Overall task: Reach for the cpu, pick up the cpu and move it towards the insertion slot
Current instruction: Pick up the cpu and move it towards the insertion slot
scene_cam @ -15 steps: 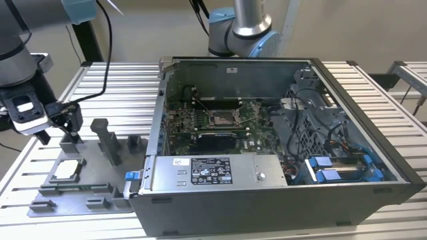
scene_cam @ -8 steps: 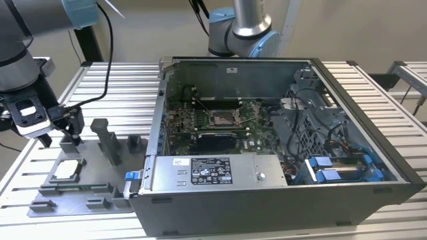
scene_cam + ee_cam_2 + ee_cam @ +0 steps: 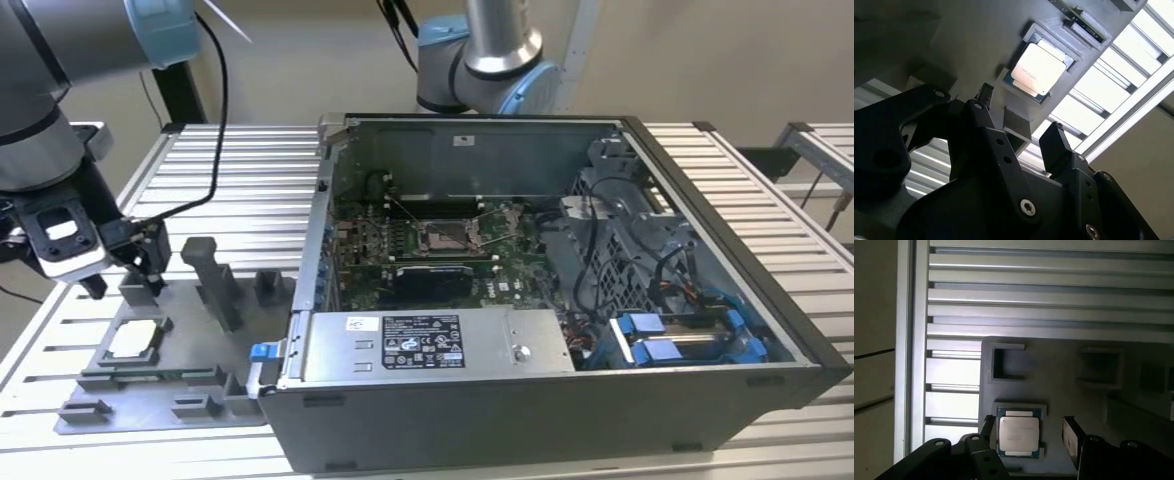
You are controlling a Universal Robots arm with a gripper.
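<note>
The cpu (image 3: 134, 340) is a small silvery square chip lying flat in a pocket of the grey fixture plate (image 3: 160, 400) at the exterior view's left. My gripper (image 3: 123, 280) hangs just above and slightly behind it, open, with nothing between its fingers. In both wrist views the cpu (image 3: 1038, 68) (image 3: 1019, 436) lies beyond the dark fingertips (image 3: 1054, 135) (image 3: 1070, 432), which stand apart on either side of it without touching. The insertion slot (image 3: 443, 237) is the silver-framed socket on the green board inside the open computer case.
Upright posts (image 3: 214, 280) rise from the fixture plate close to the gripper. The case wall (image 3: 320, 210) stands between plate and socket. A second arm (image 3: 487, 60) is behind the case. A boxed power supply (image 3: 427, 345) and blue drive carriers (image 3: 674, 340) fill the case front.
</note>
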